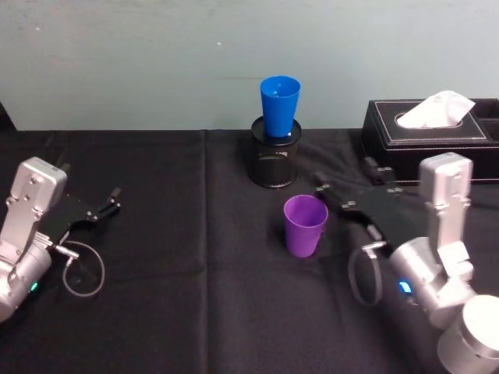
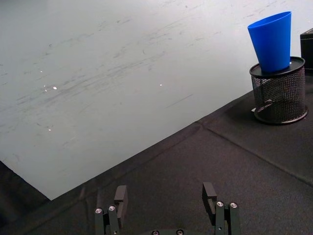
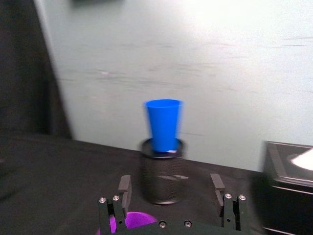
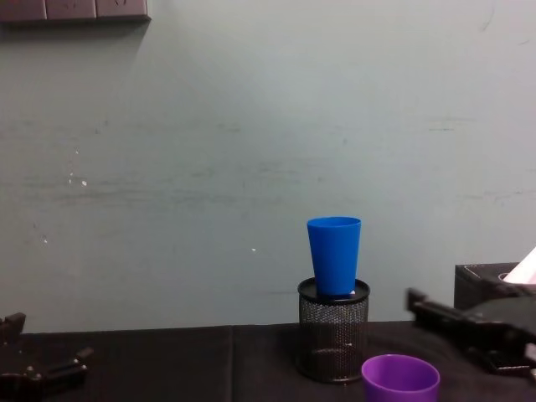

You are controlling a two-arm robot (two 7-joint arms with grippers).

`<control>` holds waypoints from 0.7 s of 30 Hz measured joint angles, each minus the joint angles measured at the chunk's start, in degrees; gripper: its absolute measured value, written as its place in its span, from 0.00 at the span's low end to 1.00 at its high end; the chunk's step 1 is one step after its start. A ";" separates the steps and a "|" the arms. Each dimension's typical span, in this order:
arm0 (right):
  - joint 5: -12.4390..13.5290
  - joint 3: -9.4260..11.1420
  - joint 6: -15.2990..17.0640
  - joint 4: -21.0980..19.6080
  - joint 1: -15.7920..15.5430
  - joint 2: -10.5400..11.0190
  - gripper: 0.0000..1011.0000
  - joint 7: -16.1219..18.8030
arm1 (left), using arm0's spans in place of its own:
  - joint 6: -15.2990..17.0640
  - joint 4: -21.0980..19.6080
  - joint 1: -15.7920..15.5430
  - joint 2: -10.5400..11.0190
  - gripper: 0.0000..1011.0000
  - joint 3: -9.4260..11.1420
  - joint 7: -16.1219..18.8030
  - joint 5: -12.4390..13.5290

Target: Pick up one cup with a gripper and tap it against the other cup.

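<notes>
The purple cup [image 1: 305, 224] stands upright at table centre, with the blue cup [image 1: 280, 106] at its 12 o'clock, perched on the mesh pen holder [image 1: 274, 160]. The right gripper [image 1: 349, 200], fingers spread wide and empty, is moving fast above the table at the purple cup's 2 o'clock; a crooked approach could topple it. A hard tap might knock the perched blue cup off. The left gripper [image 1: 109, 204] idles open at 9 o'clock

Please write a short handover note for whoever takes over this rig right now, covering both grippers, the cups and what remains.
Left gripper: open, empty, parked over the black cloth on the left.
Right gripper: open, empty, moving above the table, behind and right of the purple cup, not touching it.
Purple cup: upright on the table.
Blue cup: upright, seated on the mesh pen holder behind it.
Done: nothing grasped yet.
Left: grip the purple cup, lift it, tap it against the blue cup.
</notes>
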 joint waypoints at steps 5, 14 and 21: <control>-2.80 3.31 0.71 0.71 -0.62 -0.23 0.99 -4.67 | 0.00 0.00 0.00 0.00 0.99 0.00 0.00 0.00; -4.98 5.12 -0.38 6.78 0.48 -2.02 0.99 -6.93 | 0.00 0.00 0.00 0.00 0.99 0.00 0.00 0.00; -5.08 5.56 -1.55 7.37 0.58 -2.63 0.99 -6.78 | 0.00 0.00 0.00 0.00 0.99 0.00 0.00 0.00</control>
